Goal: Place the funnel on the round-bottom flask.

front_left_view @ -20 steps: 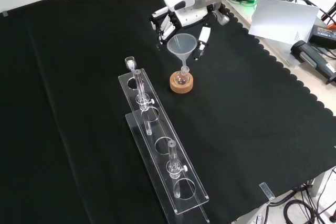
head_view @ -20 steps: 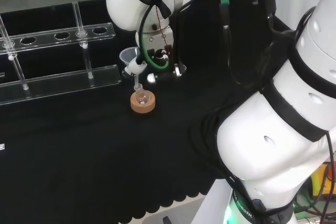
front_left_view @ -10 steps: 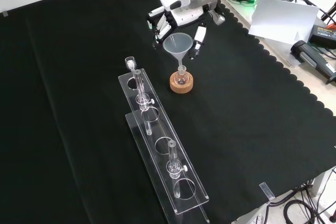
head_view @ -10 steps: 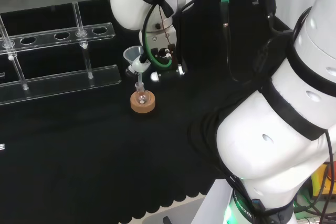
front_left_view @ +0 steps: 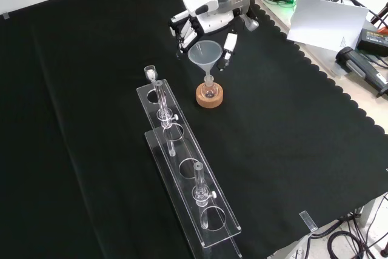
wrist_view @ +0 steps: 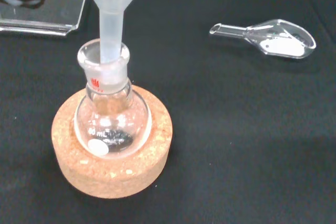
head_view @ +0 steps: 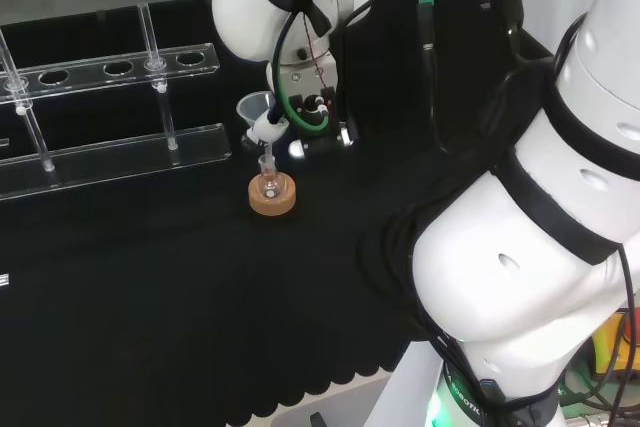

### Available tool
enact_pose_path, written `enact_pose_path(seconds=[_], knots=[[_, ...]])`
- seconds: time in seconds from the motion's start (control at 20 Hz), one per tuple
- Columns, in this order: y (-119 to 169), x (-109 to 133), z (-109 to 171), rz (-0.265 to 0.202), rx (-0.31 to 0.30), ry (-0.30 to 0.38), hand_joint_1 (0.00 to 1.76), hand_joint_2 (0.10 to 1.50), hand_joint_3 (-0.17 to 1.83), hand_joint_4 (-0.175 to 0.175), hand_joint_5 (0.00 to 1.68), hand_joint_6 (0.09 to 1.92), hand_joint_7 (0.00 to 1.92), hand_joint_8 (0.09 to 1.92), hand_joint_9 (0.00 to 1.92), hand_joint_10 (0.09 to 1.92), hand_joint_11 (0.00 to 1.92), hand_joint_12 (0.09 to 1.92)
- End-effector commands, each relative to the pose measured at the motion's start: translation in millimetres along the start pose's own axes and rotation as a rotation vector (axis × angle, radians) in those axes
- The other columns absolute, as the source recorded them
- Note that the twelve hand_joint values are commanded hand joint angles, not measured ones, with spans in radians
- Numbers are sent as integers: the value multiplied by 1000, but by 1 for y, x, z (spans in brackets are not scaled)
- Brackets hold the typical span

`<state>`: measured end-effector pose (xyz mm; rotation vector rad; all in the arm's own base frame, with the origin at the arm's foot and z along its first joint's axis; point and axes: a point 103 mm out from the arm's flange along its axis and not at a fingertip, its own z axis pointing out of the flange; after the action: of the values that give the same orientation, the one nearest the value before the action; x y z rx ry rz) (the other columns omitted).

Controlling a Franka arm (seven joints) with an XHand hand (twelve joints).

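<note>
White arm reaching down over the bench, hand (front_left_view: 209, 13) at the front view's top, fingers (front_left_view: 229, 45) spread downward

Since a second ago the hand (front_left_view: 206, 19) has barely moved, staying at the funnel (front_left_view: 206, 54) in the front view. The funnel has shifted a little to the left there and now stands straighter, its stem down in the neck of the flask (wrist_view: 111, 114). In the head view the funnel (head_view: 255, 107) sits slightly right of where it was.
</note>
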<state>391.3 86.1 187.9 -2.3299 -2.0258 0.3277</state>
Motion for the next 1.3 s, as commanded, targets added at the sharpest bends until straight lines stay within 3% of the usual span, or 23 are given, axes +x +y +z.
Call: enact_pose_path(seconds=[0.05,0.45,0.65,1.0,1.3], knots=[[1,3,9,2,9,-2,819,732,728,52,788,460,1019,470,824,325,0,1397],[4,2,21,2,24,4,820,731,730,52,786,465,1018,469,824,325,0,1397],[6,-12,24,2,31,15,820,731,731,52,784,467,1018,469,824,324,0,1397],[5,8,32,-6,38,-8,821,730,732,51,780,470,1019,468,824,323,0,1397],[4,11,36,5,58,0,820,729,733,51,778,473,1018,467,823,323,0,1396]])
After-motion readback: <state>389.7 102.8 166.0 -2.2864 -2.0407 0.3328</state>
